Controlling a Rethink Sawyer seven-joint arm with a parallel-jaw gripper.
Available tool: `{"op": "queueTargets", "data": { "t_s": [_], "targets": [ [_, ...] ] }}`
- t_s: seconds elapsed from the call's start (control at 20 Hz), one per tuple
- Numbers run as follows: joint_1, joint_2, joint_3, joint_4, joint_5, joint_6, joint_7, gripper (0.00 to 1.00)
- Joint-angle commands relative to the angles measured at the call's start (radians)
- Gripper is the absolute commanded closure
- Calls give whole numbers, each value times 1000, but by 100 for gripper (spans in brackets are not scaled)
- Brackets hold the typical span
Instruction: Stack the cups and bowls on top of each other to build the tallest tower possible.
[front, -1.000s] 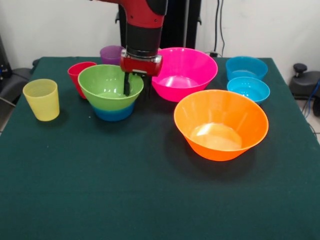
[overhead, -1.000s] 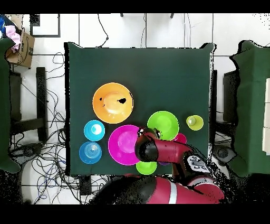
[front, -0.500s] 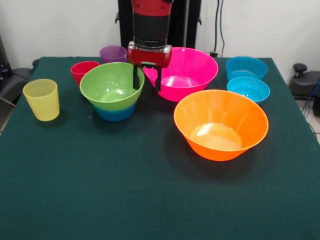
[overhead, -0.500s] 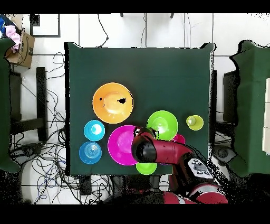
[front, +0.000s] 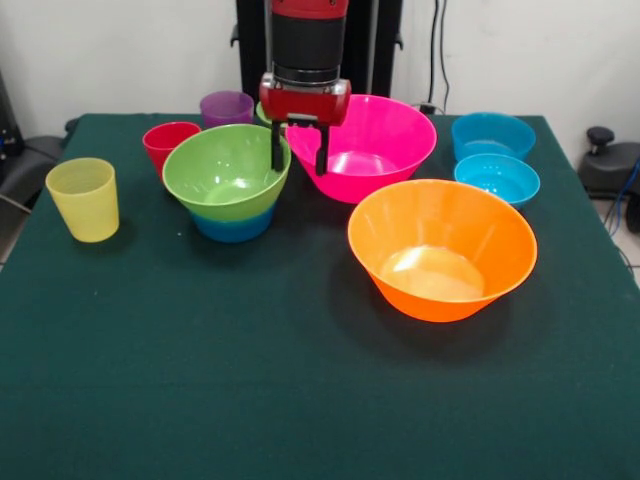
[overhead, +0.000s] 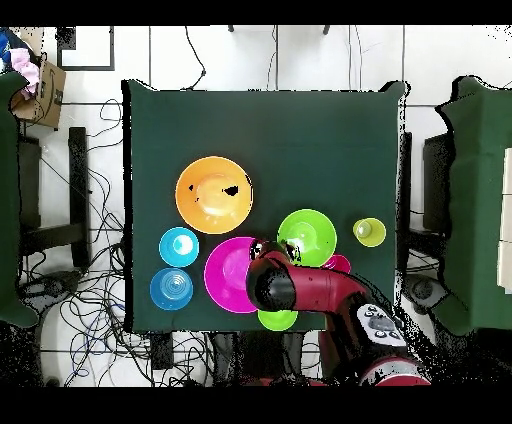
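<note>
The jaws are apart and hold nothing, up over the gap between the green bowl (front: 226, 172) and the pink bowl (front: 365, 146) at its 3 o'clock.

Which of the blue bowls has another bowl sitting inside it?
The blue bowl left of the pink bowl: a green bowl is nested in it. The two blue bowls at the right are empty.
</note>
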Motion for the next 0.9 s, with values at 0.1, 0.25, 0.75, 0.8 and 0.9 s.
{"op": "queueTargets", "data": {
  "t_s": [0.1, 0.25, 0.75, 0.8, 0.9],
  "targets": [
    [-18, -67, 96, 42, -15, 185, 34, 0],
    [-34, -108, 101, 49, -15, 229, 13, 0],
    [-57, -232, 141, 81, 4, 341, 6, 0],
    [-60, -266, 148, 98, 15, 366, 3, 0],
    [-57, -318, 152, 122, 28, 391, 6, 0]
  ]
}}
